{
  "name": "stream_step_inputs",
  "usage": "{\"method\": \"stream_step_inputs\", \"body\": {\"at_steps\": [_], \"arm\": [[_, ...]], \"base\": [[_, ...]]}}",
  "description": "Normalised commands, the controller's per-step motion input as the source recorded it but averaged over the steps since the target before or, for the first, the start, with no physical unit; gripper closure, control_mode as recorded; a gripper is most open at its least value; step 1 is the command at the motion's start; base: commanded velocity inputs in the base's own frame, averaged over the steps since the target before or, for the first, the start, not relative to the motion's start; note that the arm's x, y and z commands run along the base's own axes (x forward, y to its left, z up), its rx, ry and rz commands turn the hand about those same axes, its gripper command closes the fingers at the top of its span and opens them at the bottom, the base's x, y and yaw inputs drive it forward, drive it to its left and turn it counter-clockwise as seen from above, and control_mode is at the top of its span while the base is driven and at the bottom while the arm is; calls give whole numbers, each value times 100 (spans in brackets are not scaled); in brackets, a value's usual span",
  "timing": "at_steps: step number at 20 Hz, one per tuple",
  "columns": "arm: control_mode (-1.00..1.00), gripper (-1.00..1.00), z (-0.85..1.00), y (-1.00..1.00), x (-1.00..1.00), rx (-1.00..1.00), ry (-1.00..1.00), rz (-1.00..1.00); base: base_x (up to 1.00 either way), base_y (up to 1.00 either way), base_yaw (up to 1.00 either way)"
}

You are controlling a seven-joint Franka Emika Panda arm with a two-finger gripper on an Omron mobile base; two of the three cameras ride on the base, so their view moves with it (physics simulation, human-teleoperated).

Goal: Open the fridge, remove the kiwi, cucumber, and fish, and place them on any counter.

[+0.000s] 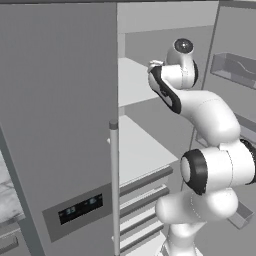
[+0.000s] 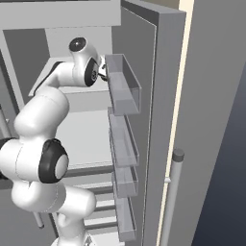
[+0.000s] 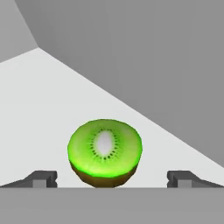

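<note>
Pincer (image 3: pixel 112 181) wide open, empty, reaching into open fridge (image 1: pixel 60 100). Halved kiwi (image 3: pixel 105 153) sits on white shelf (image 3: pixel 48 113) dead ahead, centred between my fingertips (image 3: pixel 41 178), cut face toward me; no long axis.

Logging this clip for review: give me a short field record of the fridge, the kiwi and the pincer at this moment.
fridge: right door swung open, left door shut
arm: reaching into the fridge at an upper white shelf
kiwi: halved, green cut face toward the hand camera, resting on the shelf
pincer: open, fingertips either side of the kiwi, not touching it
kiwi status: not yet grasped
door bins: look empty
</note>
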Motion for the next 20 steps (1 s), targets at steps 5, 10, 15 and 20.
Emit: {"method": "stream_step_inputs", "body": {"at_steps": [5,10,15,20], "arm": [[-100,-100,-8,0,18,0,0,0],[-100,-100,-4,-2,13,0,0,0],[-100,-100,-9,0,5,0,0,0],[-100,100,-18,0,0,0,0,0]], "base": [[0,0,0],[0,0,0],[0,0,0],[0,0,0]]}}
